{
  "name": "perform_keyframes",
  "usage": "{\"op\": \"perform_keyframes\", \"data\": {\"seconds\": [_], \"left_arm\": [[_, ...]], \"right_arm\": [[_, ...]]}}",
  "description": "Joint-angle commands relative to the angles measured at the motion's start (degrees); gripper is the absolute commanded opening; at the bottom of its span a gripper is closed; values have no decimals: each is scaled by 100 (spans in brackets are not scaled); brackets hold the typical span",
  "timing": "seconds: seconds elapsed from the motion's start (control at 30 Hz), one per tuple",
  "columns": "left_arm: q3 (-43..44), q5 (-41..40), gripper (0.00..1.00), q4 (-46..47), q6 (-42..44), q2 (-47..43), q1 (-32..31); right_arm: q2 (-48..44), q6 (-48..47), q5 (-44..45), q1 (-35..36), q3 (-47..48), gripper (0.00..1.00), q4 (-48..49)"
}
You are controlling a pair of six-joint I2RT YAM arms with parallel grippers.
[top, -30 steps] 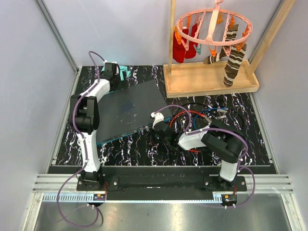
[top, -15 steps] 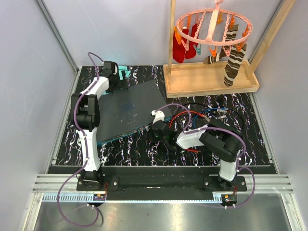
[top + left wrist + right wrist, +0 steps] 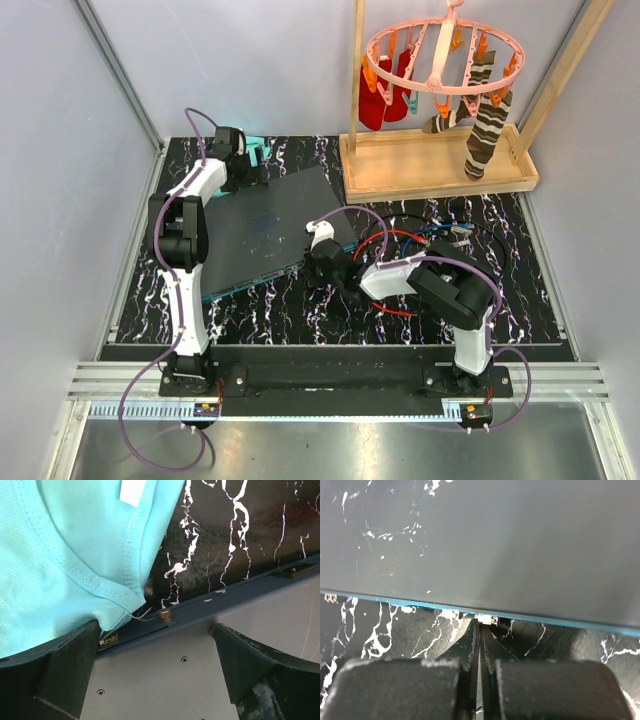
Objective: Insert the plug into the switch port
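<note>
- Switch [image 3: 265,225] lies flat, left of centre on the table [image 3: 250,315].
- Left gripper [image 3: 154,630] gapes wide over its far edge, beside a cloth [image 3: 65,555].
- Right gripper [image 3: 480,630], pinched tight, points at its near edge.

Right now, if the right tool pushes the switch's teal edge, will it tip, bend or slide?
Probably stiff: the switch looks like a flat, hard-shelled box. It lies flat and wide, so tipping seems unlikely. It may slide on the smooth marbled table.
</note>
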Motion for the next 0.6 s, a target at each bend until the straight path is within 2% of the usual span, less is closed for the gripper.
{"op": "perform_keyframes", "data": {"seconds": [0.0, 0.2, 0.4, 0.57], "left_arm": [[23, 477, 99, -1099, 177, 251, -276], [173, 389, 99, -1354, 467, 269, -390], [146, 362, 99, -1459, 678, 260, -399], [155, 239, 99, -1591, 810, 260, -452]], "right_arm": [[108, -813, 72, -309, 367, 0, 34], [38, -1883, -334, -309, 710, 0, 8], [125, -3149, 236, -317, 1017, 0, 26], [169, -3652, 387, -317, 1316, 0, -114]]}}
